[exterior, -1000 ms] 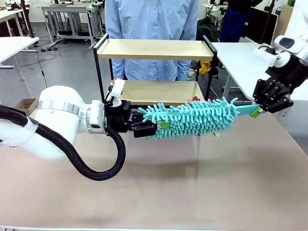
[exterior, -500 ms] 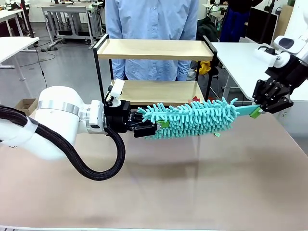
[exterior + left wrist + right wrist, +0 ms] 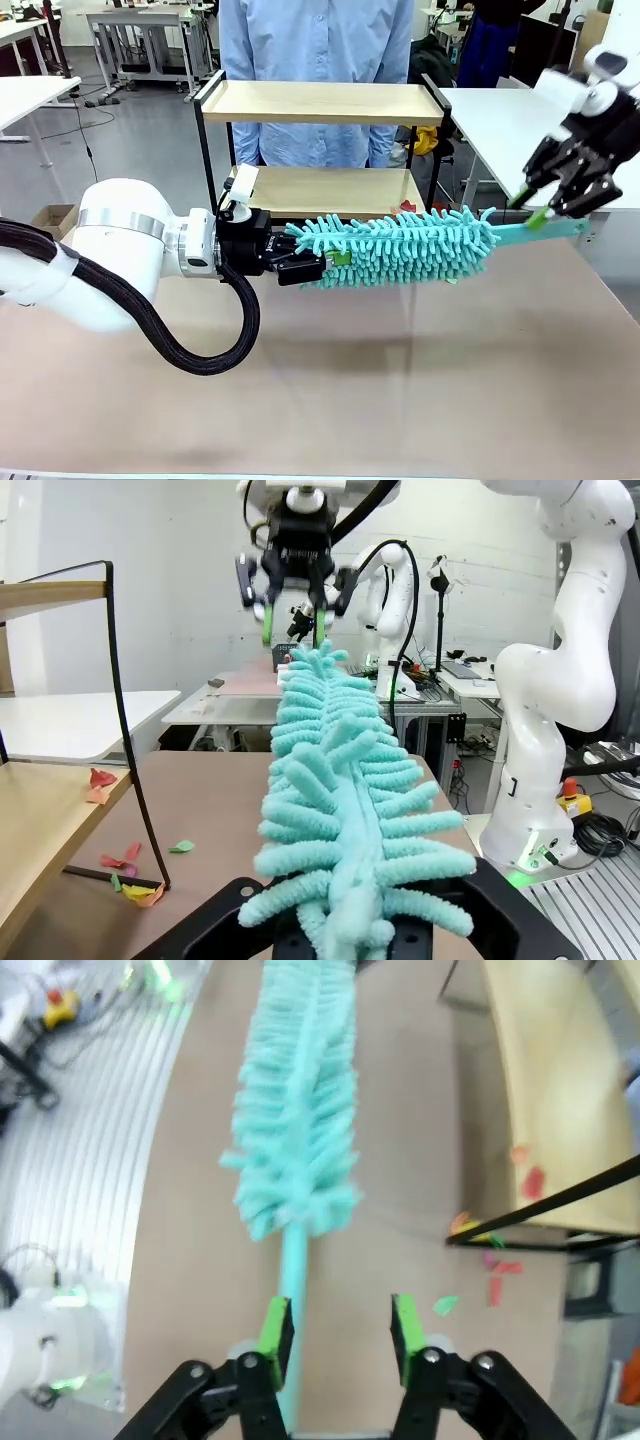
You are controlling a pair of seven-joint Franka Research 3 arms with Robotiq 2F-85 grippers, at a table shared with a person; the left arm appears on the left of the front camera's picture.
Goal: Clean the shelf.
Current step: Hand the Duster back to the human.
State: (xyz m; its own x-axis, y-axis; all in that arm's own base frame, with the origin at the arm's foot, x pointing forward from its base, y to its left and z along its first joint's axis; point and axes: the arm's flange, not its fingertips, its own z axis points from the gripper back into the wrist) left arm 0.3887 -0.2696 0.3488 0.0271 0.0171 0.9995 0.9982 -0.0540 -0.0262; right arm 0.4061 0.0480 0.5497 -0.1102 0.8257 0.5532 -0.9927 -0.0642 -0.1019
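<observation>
A teal fluffy duster (image 3: 400, 245) hangs level over the table in front of the shelf (image 3: 320, 102), a two-tier rack with wooden boards. My left gripper (image 3: 325, 265) is shut on the duster's fluffy end (image 3: 340, 780). My right gripper (image 3: 535, 208) stands open just above the teal handle (image 3: 545, 230) at the far right. In the right wrist view the handle (image 3: 292, 1280) runs close beside one green pad (image 3: 275, 1328), and the jaws of that gripper (image 3: 340, 1325) are spread. Coloured paper scraps (image 3: 522, 1168) lie on the shelf's lower board (image 3: 40, 810).
A person in a light blue shirt (image 3: 315, 40) stands behind the shelf. More paper scraps (image 3: 140, 890) lie on the brown table (image 3: 400, 380) at the shelf's foot. A white table (image 3: 500, 120) stands at the right.
My right gripper has opened, let go of the duster handle and risen a little. The left gripper keeps the duster still.
</observation>
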